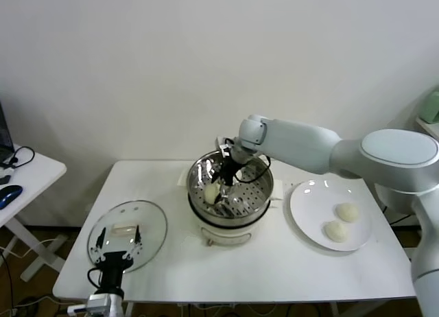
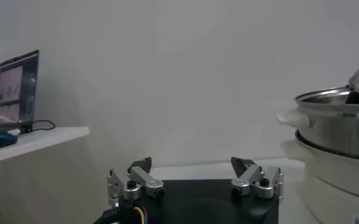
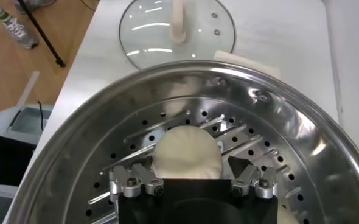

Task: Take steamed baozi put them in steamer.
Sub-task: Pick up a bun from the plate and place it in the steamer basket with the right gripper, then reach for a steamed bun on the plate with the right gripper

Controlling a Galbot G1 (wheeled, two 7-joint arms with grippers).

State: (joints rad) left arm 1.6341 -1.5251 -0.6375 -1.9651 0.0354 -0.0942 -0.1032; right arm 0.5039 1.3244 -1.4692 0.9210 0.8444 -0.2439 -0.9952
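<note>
The steamer (image 1: 263, 186) stands mid-table on its white base. My right gripper (image 1: 222, 188) reaches down inside it. In the right wrist view the gripper (image 3: 190, 165) is open, its fingertips (image 3: 239, 165) on either side of one baozi (image 3: 187, 149) that rests on the perforated floor (image 3: 167, 119). That baozi also shows in the head view (image 1: 210, 192). Two more baozi (image 1: 347, 212) (image 1: 337, 230) lie on the white plate (image 1: 309, 200) to the right. The fourth baozi is hidden. My left gripper (image 1: 116, 252) is open and empty, parked at the table's front left over the lid.
The round glass lid (image 1: 147, 224) lies flat at the front left, also in the right wrist view (image 3: 198, 27). The steamer's side shows in the left wrist view (image 2: 338, 125), right of the left gripper (image 2: 191, 165). A side table with a laptop (image 2: 12, 88) stands far left.
</note>
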